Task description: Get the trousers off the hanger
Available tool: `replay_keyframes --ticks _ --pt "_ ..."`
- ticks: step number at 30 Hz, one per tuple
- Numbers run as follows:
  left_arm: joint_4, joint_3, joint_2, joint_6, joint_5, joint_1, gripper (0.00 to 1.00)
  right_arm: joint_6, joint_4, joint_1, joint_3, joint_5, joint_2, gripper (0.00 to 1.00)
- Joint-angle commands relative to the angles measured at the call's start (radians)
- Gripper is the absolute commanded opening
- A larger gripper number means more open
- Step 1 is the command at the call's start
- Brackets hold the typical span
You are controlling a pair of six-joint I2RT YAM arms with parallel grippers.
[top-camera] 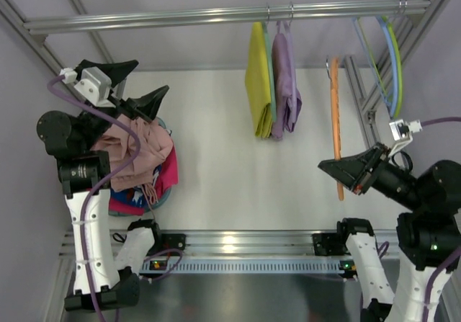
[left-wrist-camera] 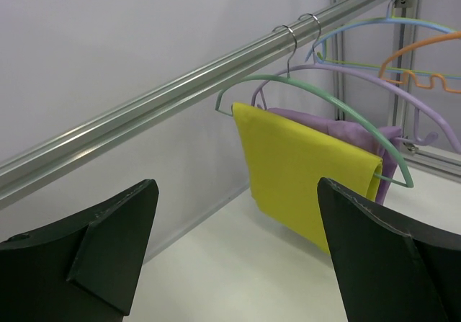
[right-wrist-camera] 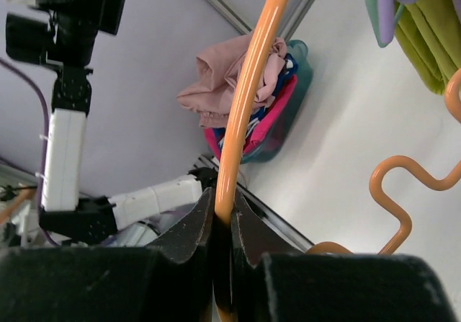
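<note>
Removal is looking finished: the trousers [top-camera: 137, 153] are lying atop the teal tub [right-wrist-camera: 301, 84], left gripper [top-camera: 151, 77] gaping above it, right gripper [top-camera: 330, 168] well right of it clamping the bare hanger [top-camera: 336, 120], probably needing hanging on the rail next

No legible text, no labels (nor numbers)

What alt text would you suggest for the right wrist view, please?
The right claw is shut on the bare orange hanger. Beyond it, the pink trousers lie atop a pile of clothes in a teal basket, beside the left arm.
</note>
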Motion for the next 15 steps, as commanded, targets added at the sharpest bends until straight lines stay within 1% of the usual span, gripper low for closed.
replay_keyframes --ticks 1,3,4,5,6,8,10,14,15 --pt "0.05 -0.031 -0.047 0.018 0.021 -0.004 0.98 0.131 0.255 -0.015 0.005 -0.035 0.128 0.0" --pt "0.05 -0.043 -0.064 0.026 0.019 -0.002 0.98 0.17 0.309 -0.015 0.017 -0.062 0.218 0.0" --pt "0.05 -0.058 -0.073 0.031 0.021 -0.002 0.98 0.199 0.33 -0.015 0.049 -0.091 0.253 0.0" --pt "0.05 -0.065 -0.09 0.034 0.021 -0.002 0.98 0.21 0.333 -0.015 0.072 -0.11 0.292 0.0" --pt "0.05 -0.072 -0.098 0.037 0.027 -0.004 0.98 0.222 0.333 -0.015 0.1 -0.128 0.368 0.0" --pt "0.046 -0.089 -0.118 0.038 0.024 -0.002 0.98 0.233 0.31 -0.017 0.204 -0.161 0.469 0.0" --pt "0.038 -0.097 -0.127 0.044 0.018 -0.002 0.98 0.256 0.297 -0.024 0.298 -0.173 0.516 0.0" --pt "0.029 -0.123 -0.153 0.064 0.016 -0.002 0.98 0.351 0.364 -0.107 0.356 -0.205 0.567 0.0" --pt "0.026 -0.126 -0.155 0.066 0.015 -0.002 0.98 0.353 0.341 -0.122 0.387 -0.207 0.574 0.0"
